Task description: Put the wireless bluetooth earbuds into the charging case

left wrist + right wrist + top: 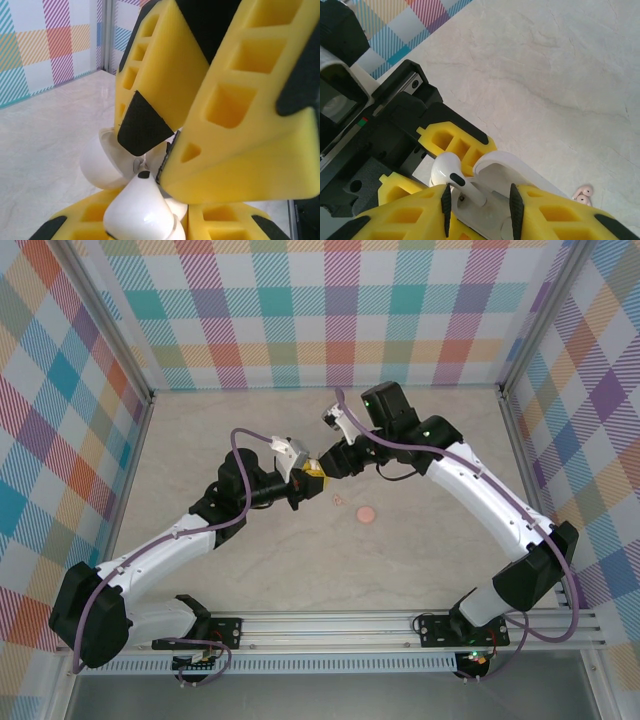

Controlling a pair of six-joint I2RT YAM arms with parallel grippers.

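Right gripper [480, 201] straddles glossy white stemmed earbud [451, 172], grip unclear, at open white charging case [506, 167] clamped by left gripper [145, 220].

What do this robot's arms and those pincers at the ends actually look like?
The left arm and right arm have glossy white shells with black joints and bases. A purple cable loops along each. The jaws are chunky yellow blocks with square cut-outs, tipped with black pads.

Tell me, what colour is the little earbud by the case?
The earbud is glossy white with a small dark spot, clearest in the right wrist view.
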